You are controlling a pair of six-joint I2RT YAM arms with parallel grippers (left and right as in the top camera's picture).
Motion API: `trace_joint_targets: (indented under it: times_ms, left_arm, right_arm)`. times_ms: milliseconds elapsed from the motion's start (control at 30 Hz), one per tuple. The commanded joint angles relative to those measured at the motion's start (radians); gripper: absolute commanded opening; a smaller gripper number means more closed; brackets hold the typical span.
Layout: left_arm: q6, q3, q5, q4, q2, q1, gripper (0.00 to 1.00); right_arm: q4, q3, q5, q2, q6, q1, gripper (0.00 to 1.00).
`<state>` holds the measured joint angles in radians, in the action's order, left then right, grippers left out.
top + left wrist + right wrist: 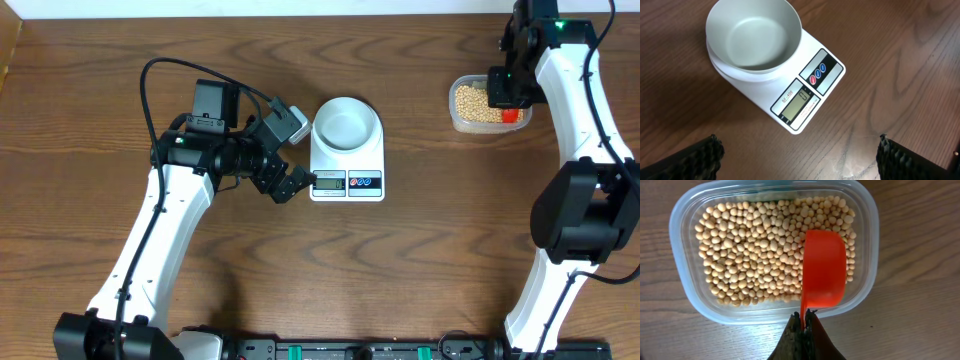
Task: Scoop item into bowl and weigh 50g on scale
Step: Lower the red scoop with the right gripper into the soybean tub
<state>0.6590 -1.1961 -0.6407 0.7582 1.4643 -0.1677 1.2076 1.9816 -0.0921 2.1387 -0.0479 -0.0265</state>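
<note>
The white bowl (346,122) (754,36) stands empty on the flat white scale (362,181) (810,95), whose display and buttons face the front. My left gripper (297,184) (800,162) hovers open just left of the scale's display, with bare wood between its fingers (695,159). The item, tan-yellow beans (470,100) (755,250), fills a clear plastic container (685,220) at the back right. My right gripper (505,95) (804,316) is shut on the handle of an orange scoop (825,270) (511,115), held over the beans at the container's right side; the scoop's underside shows.
The clear container (456,112) sits near the table's far right. The left arm (170,220) stretches across the left part of the table; the right arm (575,150) runs along the right edge.
</note>
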Motion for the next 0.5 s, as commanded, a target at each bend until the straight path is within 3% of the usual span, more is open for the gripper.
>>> trace_joint_targets:
  times_ms: [0,467]
  left_arm:
    - [0.014,0.009,0.005,0.002,0.000,-0.002,1.00]
    - [0.014,0.009,0.005,0.002,0.000,-0.002,1.00]
  right_arm:
    - [0.004,0.018,0.055,0.020,0.005,-0.008,0.01]
    - [-0.007,0.018,0.212,0.024,0.046,-0.063,0.01]
